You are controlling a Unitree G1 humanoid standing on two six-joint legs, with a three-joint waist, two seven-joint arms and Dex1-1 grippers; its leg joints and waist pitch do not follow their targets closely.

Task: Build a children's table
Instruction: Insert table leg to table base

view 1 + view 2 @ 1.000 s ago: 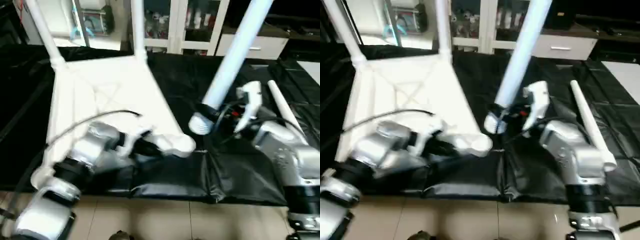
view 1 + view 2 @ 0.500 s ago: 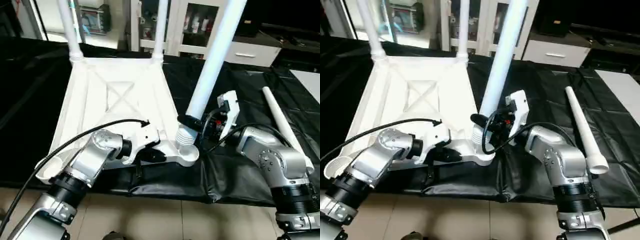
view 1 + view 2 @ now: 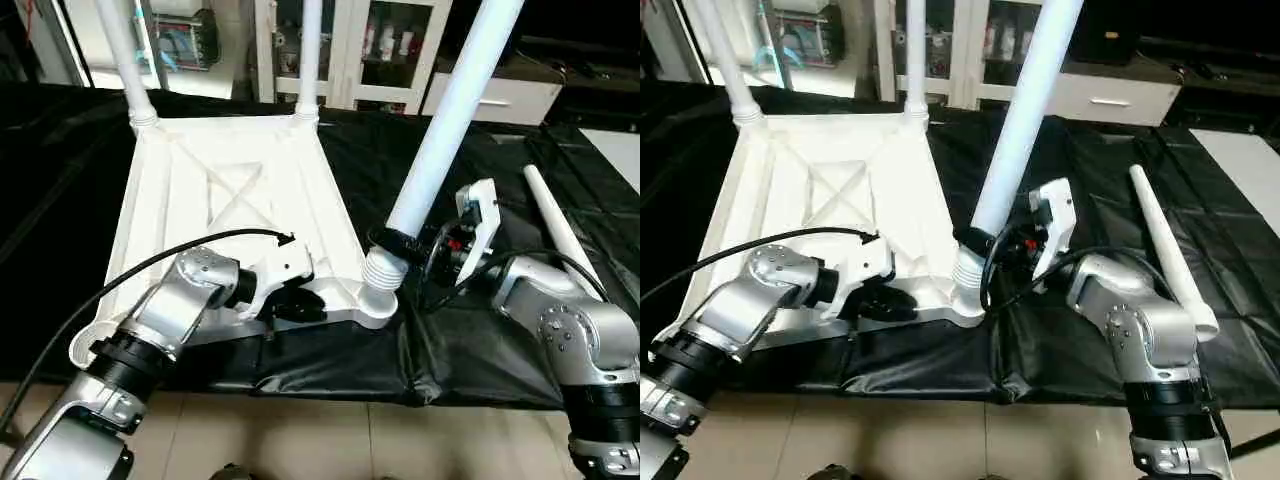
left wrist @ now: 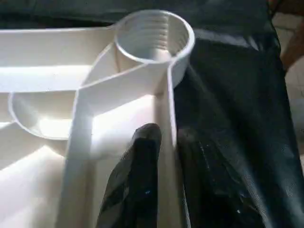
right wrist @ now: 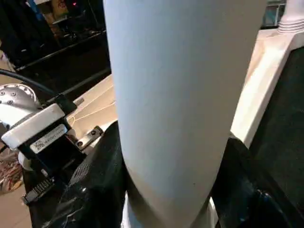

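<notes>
1. The white tabletop point(image 3: 230, 210) lies upside down on the black sheet point(image 3: 470, 350) that covers the surface, with the ribbed X-braced underside facing up.
2. Two legs already stand in the far corner sockets: the far left leg point(image 3: 120, 55) and the far right leg point(image 3: 309, 55).
3. The right claw point(image 3: 985, 245) is closed around the third leg point(image 3: 450, 120) just above its threaded end. This threaded end sits at the near right corner socket point(image 3: 372, 300), and the leg leans away to the right, so I judge it is not yet screwed in straight.
4. The left claw point(image 4: 164, 142) stands astride the near edge rim of the tabletop, one finger on each side. The fingers are only a little apart, and I cannot tell if they press the rim or just touch it.
5. The fourth leg point(image 3: 555, 225) lies loose on the black sheet, to the right of the right arm.
6. The near left corner socket point(image 3: 88, 345) has no leg in it.
7. Handling, in my judgement: the parts are hollow plastic, so light and stiff, but smooth and a bit slippery. The leg is best held low, near the thread, and the tabletop by its rim or a rib.
</notes>
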